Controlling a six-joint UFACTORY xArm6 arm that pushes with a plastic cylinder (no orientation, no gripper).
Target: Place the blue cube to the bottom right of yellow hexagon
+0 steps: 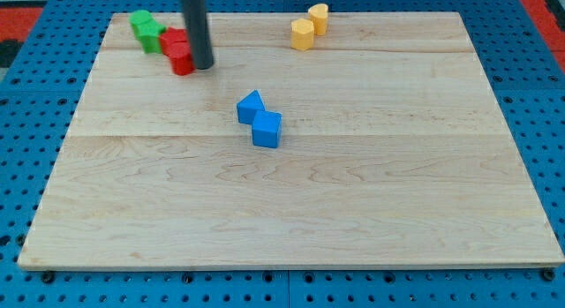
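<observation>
The blue cube (267, 130) lies near the middle of the wooden board (291, 211), touching a second blue block (250, 107) at its upper left. The yellow hexagon (302, 33) sits near the view's top, right of centre, next to another yellow block (319, 18). My tip (202, 66) is at the view's top left, touching the right side of a red block (179, 50). It is well to the upper left of the blue cube and left of the yellow hexagon.
A green block (144, 27) lies at the view's top left, next to the red block. The board rests on a blue perforated surface (35, 87).
</observation>
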